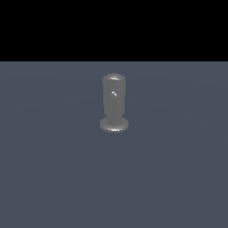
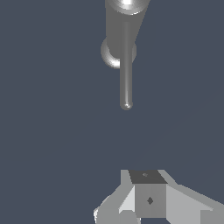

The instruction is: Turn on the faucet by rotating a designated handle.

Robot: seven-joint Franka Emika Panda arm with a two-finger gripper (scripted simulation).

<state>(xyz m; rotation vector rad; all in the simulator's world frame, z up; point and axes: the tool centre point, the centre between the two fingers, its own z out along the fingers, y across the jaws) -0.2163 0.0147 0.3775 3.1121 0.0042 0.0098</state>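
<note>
While the hand point(image 2: 146, 205) hangs apart, the handle point(image 2: 126, 70) projects from the faucet point(image 1: 114, 103).

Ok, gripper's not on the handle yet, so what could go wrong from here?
1. The handle is a thin rod with a rounded tip, so the gripper, apart from it in the wrist view, could slip off.
2. In the exterior view the handle points at the camera, giving little depth cue; you might hit the faucet body instead.
</note>
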